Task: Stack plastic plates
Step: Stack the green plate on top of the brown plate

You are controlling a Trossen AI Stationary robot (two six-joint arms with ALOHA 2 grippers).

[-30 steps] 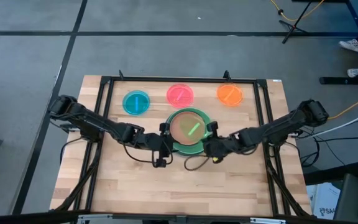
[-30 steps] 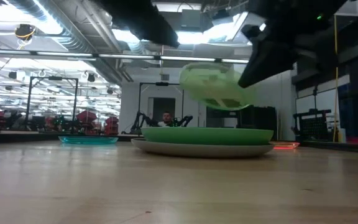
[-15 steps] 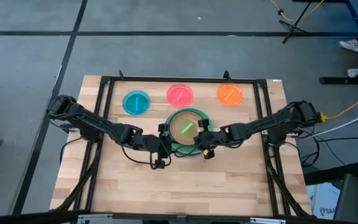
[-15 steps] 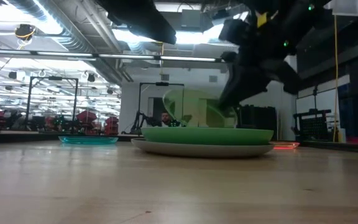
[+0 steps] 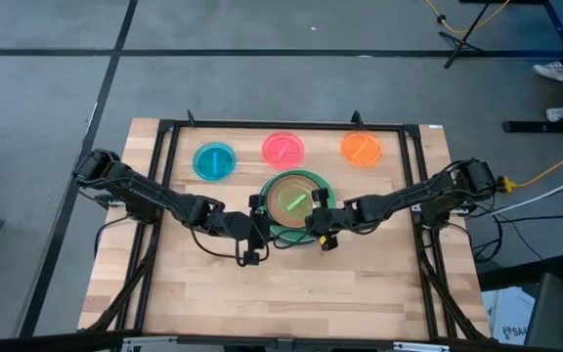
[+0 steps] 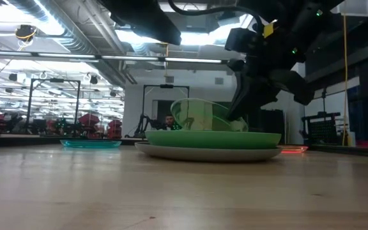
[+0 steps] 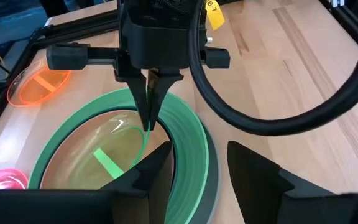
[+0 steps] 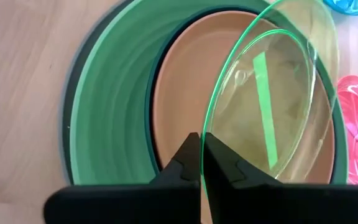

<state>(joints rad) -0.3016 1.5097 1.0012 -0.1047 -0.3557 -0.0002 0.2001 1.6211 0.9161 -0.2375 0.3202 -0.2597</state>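
A stack of plates sits at the table's middle: grey [image 6: 206, 152] lowest, then mint green [image 5: 296, 235], a thin dark teal ring [image 8: 155, 81] and brown [image 8: 185, 74]. My right gripper [image 5: 319, 223] is shut on the translucent lime plate [image 5: 296, 202], which tilts over the brown one. My left gripper [image 5: 258, 221] is open, well above the stack's near-left side, clear of the rim [image 7: 194, 146]. Small blue [image 5: 213, 161], pink [image 5: 282, 149] and orange [image 5: 362, 148] plates lie flat in a row toward the far edge. My right gripper pinches the lime plate's rim [image 8: 205, 138] between its two fingers [image 7: 146, 102], which point down from above at the plate's near-right side. The plate stands tilted [image 6: 206, 115]. Its low part sinks behind the green plate's rim, so whether it rests on the brown plate cannot be told.
A black frame rail [image 5: 291, 125] runs around the work area. Bare wood [image 5: 291, 293] lies between the stack and the table's near edge. Cables hang from both arms near the stack.
My right gripper has moved toward the table's left and down, over the stack, still shut on the lime plate. The plate has come down from above the stack to a tilt with its low part inside the stack's rim.
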